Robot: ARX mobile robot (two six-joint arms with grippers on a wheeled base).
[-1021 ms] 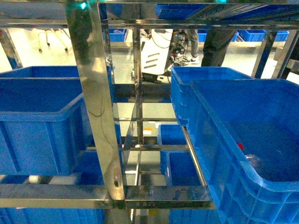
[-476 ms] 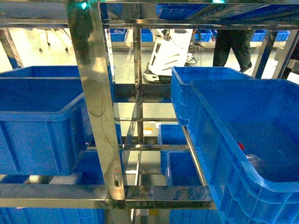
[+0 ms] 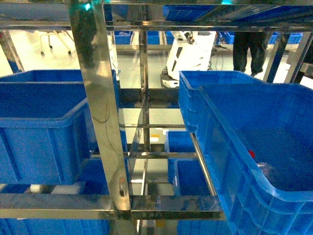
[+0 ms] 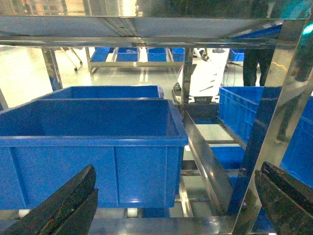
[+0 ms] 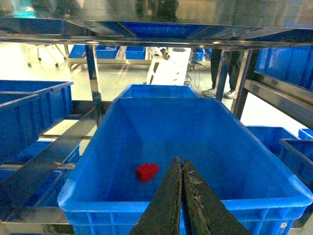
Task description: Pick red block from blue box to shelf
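Note:
The red block (image 5: 146, 172) lies on the floor of a dark blue crate (image 5: 122, 199) that stands on a tier of the steel shelf (image 3: 103, 117). In the head view the red block (image 3: 251, 153) peeks over the wall of that crate (image 3: 222, 147) at the right. My right gripper (image 5: 182, 162) is open with nothing in it, its tips over the crate's near part, right of the block and apart from it. My left gripper (image 4: 176, 198) is open and empty in front of the shelf (image 4: 208, 169). Blue boxes are in view.
Another dark blue crate (image 4: 93, 142) fills the left bay (image 3: 39, 122), with more crates behind and on the lower tiers. A steel upright (image 4: 266, 122) stands between the bays. Behind the shelf, a white robot (image 3: 193, 54) and a person's legs (image 3: 249, 46) are on the floor.
The white robot and the person behind the shelf have shifted to the right. The red block and the crates have not moved.

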